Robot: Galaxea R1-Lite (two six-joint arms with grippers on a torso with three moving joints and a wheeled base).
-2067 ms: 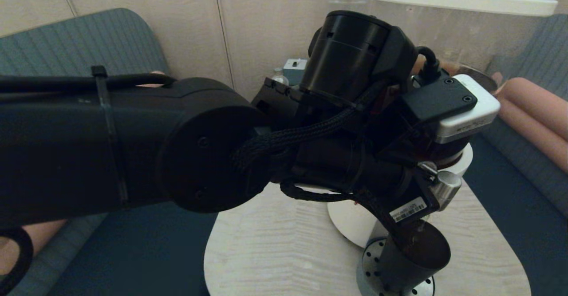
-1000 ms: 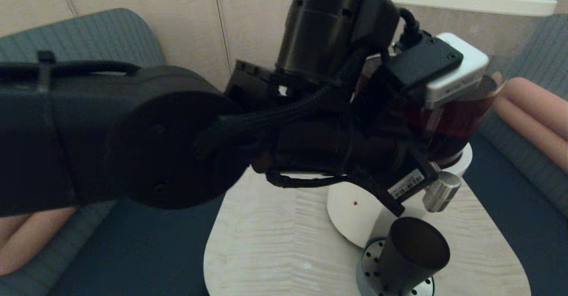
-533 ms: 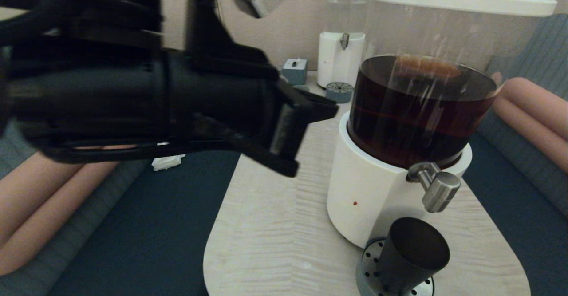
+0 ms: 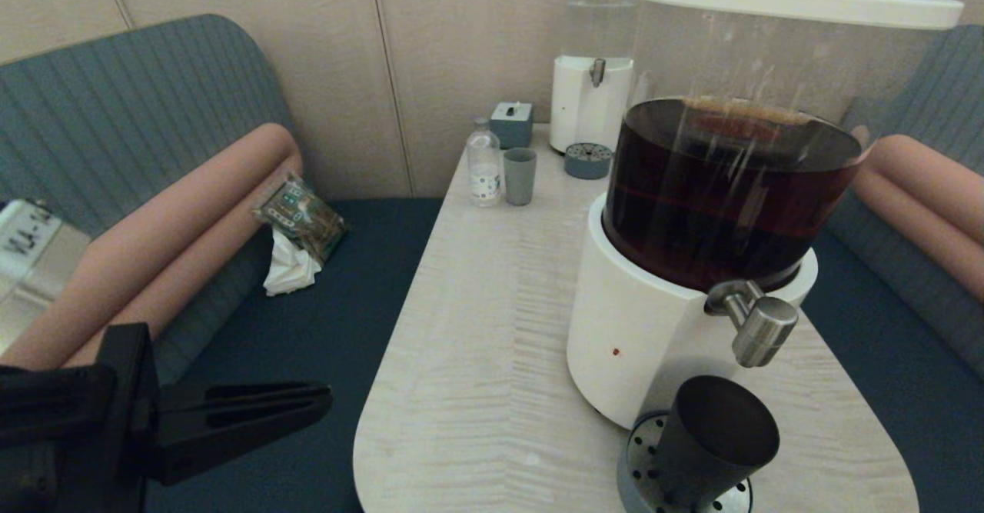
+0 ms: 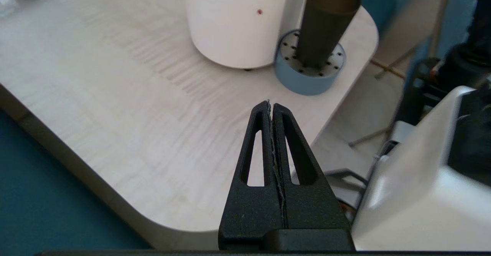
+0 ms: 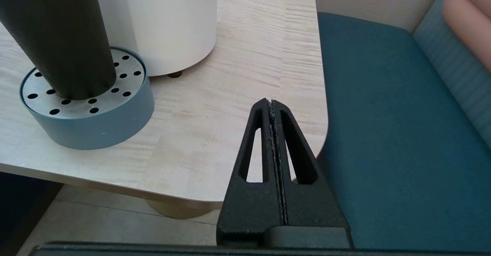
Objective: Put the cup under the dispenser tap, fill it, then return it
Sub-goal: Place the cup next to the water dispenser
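Head view shows you the cup [image 4: 711, 440] standing on the drip tray [image 4: 638, 474] below the dispenser tap [image 4: 757, 328]; the return remains. Both grippers' fingers are pressed together: left gripper [image 5: 270, 106], right gripper [image 6: 270, 104].

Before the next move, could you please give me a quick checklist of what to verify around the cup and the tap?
1. Cup upright on the drip tray: ok.
2. Cup mouth under the tap: ok in the head view; exact alignment cannot tell.
3. Cup filled: cannot tell, its dark wall hides any level.
4. Tap flowing: no, no stream shows.
5. Left gripper clear of the cup: ok, shut and empty near the table edge.
6. Right gripper ready to grasp: not ok, shut, beside the tray off the table corner.
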